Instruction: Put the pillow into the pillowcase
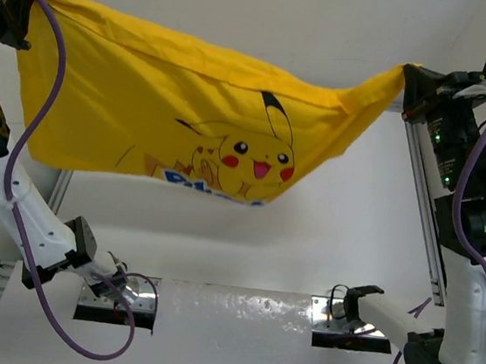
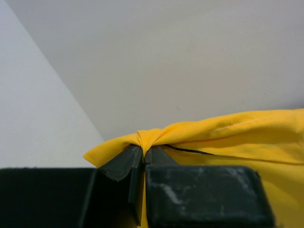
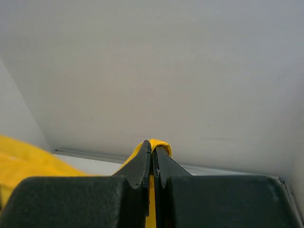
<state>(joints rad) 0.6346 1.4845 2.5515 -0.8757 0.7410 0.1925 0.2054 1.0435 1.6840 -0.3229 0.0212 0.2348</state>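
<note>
1. Yellow cloth spans much of the upper half of the top view. The pillowcase [image 1: 148, 92] hangs in the air, pulled wide between the two arms, high over the white table [image 1: 245, 244]. The left gripper [image 1: 16, 0] holds its top left corner. The right gripper [image 1: 412, 85] holds its top right corner. The top edge dips a bit in the middle. A Pikachu picture [image 1: 250, 158] faces up at the camera, low on the cloth. Some blue letters [image 1: 211, 189] peek out at the bottom edge, but part of them is hidden. A purple cable [image 1: 48, 81] from the left arm crosses in front of the cloth's left side. A metal rail [image 1: 423, 203] runs along the table beside the right arm.

2. Left wrist view: the left gripper [image 2: 143, 151] has its two dark fingers [image 2: 121, 164] pressed together. They pinch a bunched corner of the pillowcase [image 2: 237, 135]. The cloth spreads away to the right and down, with a line of stitches along its top edge. Behind it is a plain grey wall [image 2: 166, 57].

3. Right wrist view: the right gripper [image 3: 152, 151] is squeezed tight too. A small yellow fold of the pillowcase [image 3: 160, 144] sticks out past the tips, pinched between them. More yellow cloth shows low on the left.
</note>
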